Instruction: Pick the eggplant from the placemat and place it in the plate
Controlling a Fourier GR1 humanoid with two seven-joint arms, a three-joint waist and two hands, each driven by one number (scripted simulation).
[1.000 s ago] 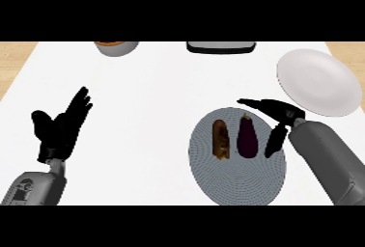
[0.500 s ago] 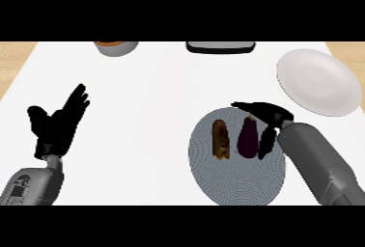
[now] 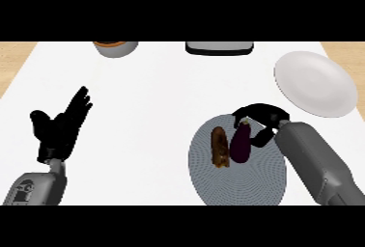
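- seeing my right hand (image 3: 262,117) curled over the eggplant's (image 3: 240,144) top end, not clearly gripping
- eggplant lies on the placemat (image 3: 242,181), beside a brown item (image 3: 220,146)
- plate (image 3: 315,83) sits apart
- left hand (image 3: 63,126) rests open

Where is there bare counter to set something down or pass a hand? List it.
Free: the white counter between the open left hand and the round grey placemat; the white round plate is bare too. Crowded: the placemat's upper part, where the dark purple eggplant, a brown vegetable and the right hand sit.
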